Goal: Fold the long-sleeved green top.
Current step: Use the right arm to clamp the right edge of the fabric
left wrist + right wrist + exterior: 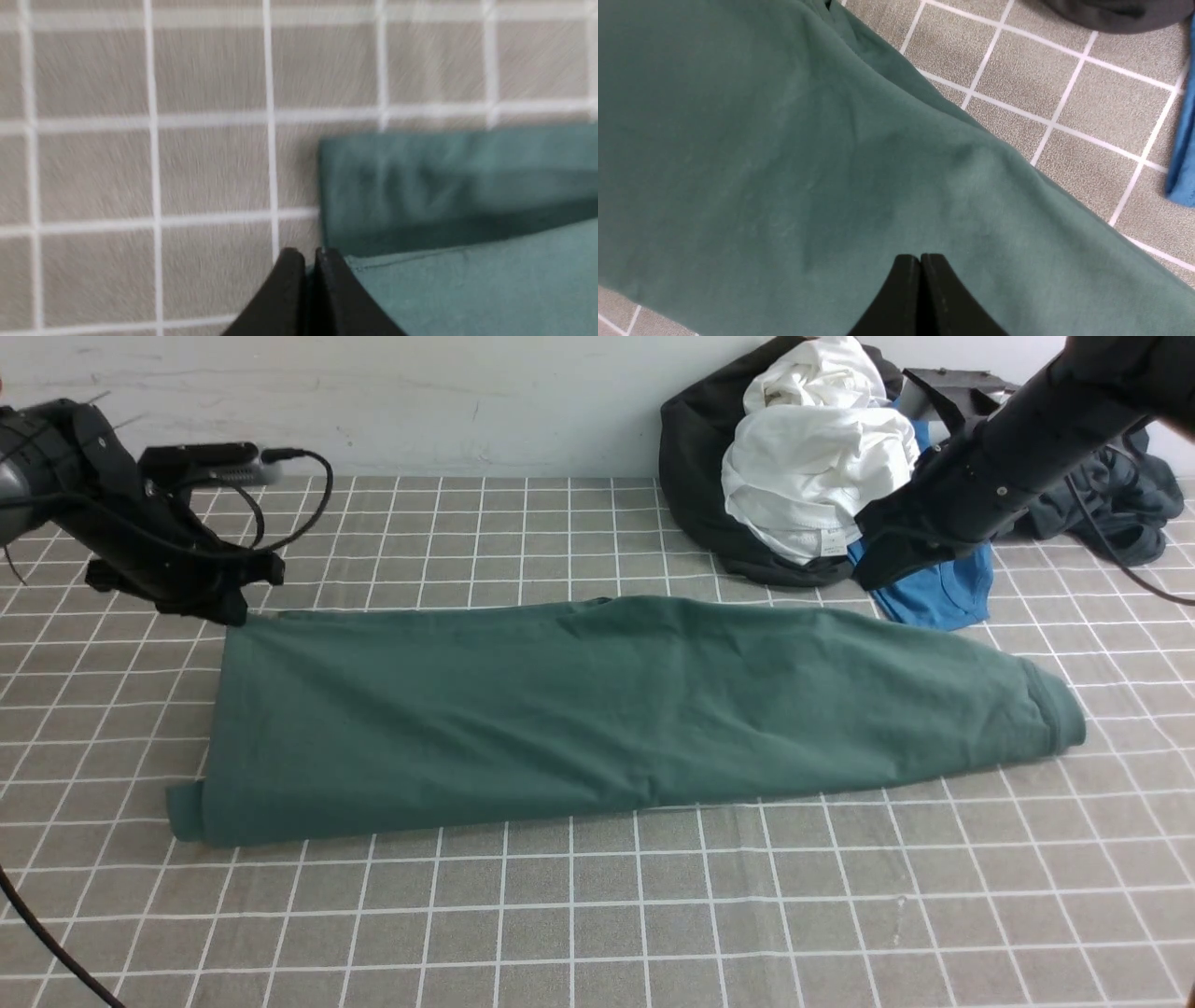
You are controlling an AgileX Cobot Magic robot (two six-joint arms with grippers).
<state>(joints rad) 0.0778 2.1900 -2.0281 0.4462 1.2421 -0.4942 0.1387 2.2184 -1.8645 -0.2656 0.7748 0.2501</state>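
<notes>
The green long-sleeved top [597, 709] lies folded into one long band across the checked table, with a cuff end at the right. My left gripper [233, 611] is at its far left corner. In the left wrist view that gripper [306, 254] is shut, with a sliver of the top's [467, 280] corner edge between the fingers. My right gripper [873, 581] hangs above the table by the band's far right edge. In the right wrist view it [920, 256] is shut and holds nothing, with the top [761, 163] below it.
A pile of clothes sits at the back right: a white garment [812, 467] on a black one [695, 476], a blue piece [943, 588] under my right arm, and a dark grey heap [1120, 495] in the corner. The wall runs behind the table.
</notes>
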